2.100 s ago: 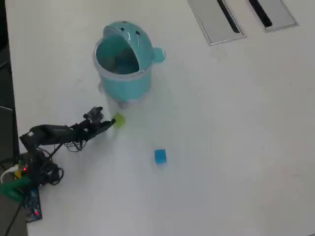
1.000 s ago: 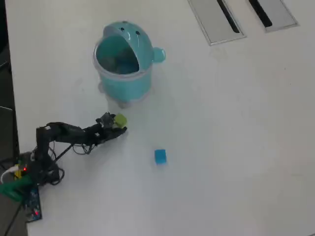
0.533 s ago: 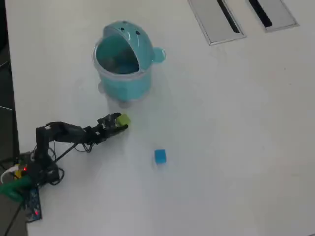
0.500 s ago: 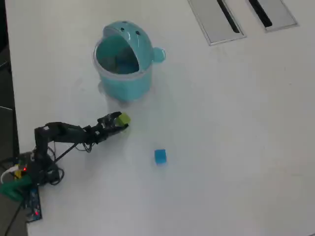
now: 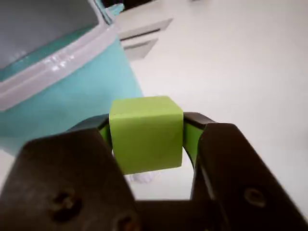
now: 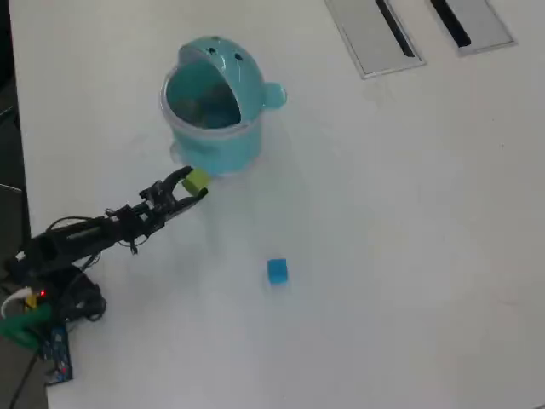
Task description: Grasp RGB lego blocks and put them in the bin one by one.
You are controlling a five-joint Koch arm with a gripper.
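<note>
My gripper [image 5: 147, 139] is shut on the yellow-green lego block [image 5: 146, 139], which fills the middle of the wrist view between both dark jaws. In the overhead view the gripper [image 6: 192, 184] holds that block [image 6: 196, 180] lifted just below the front of the teal bin [image 6: 213, 149]. The bin's teal wall [image 5: 67, 103] and pale rim rise at the upper left of the wrist view. The blue block [image 6: 277, 271] lies on the white table to the lower right of the gripper. No red block shows.
Two grey slotted panels [image 6: 373, 34] are set in the table at the top right of the overhead view. The arm's base and wiring [image 6: 43, 307] sit at the left edge. White table [image 6: 392, 239] spreads to the right.
The gripper closed on the yellow-green block, then lifted it off the table and carried it up and slightly left toward the bin. The blue block has not moved.
</note>
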